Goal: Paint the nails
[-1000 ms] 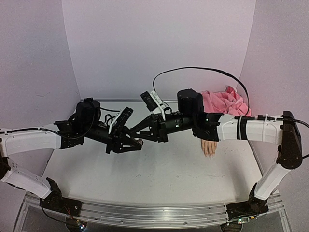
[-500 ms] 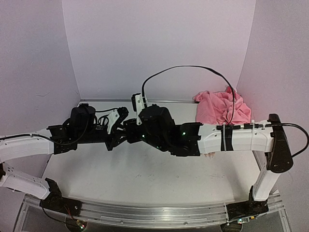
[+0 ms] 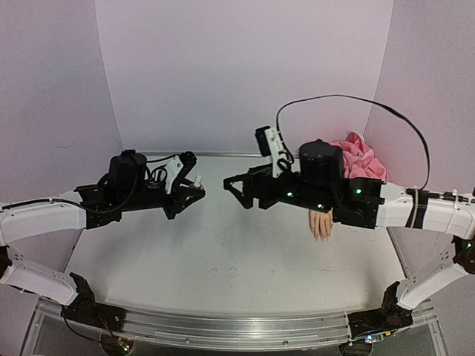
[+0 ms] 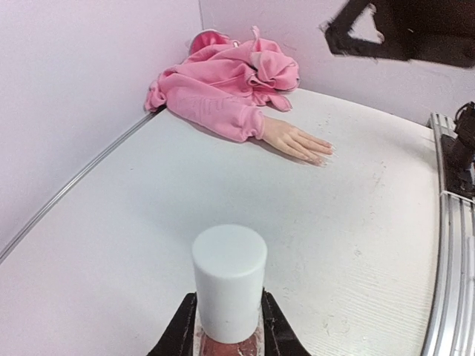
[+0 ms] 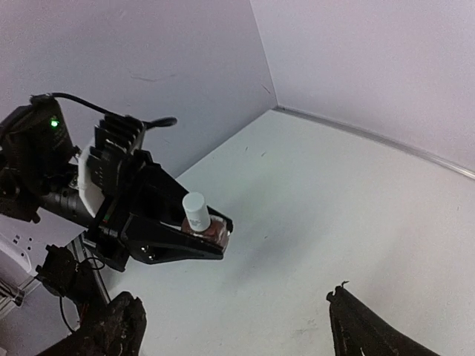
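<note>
While clamping the white-capped polish bottle upright in the left gripper, holding the right gripper spread wide opposite it.
Leaving the nails lying close together on the mannequin hand beside the pink sleeve, at the table's right. Risking a twisted bottle and spilled polish if closing off-centre on the cap. Showing no readable brand or label anywhere.

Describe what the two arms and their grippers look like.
The left arm and right arm have white tubular links joined by bulky black cylindrical motors. The left gripper and right gripper are black, angular, with white camera mounts behind. A black cable arcs over the right arm, which shows green lights and a black strap.
</note>
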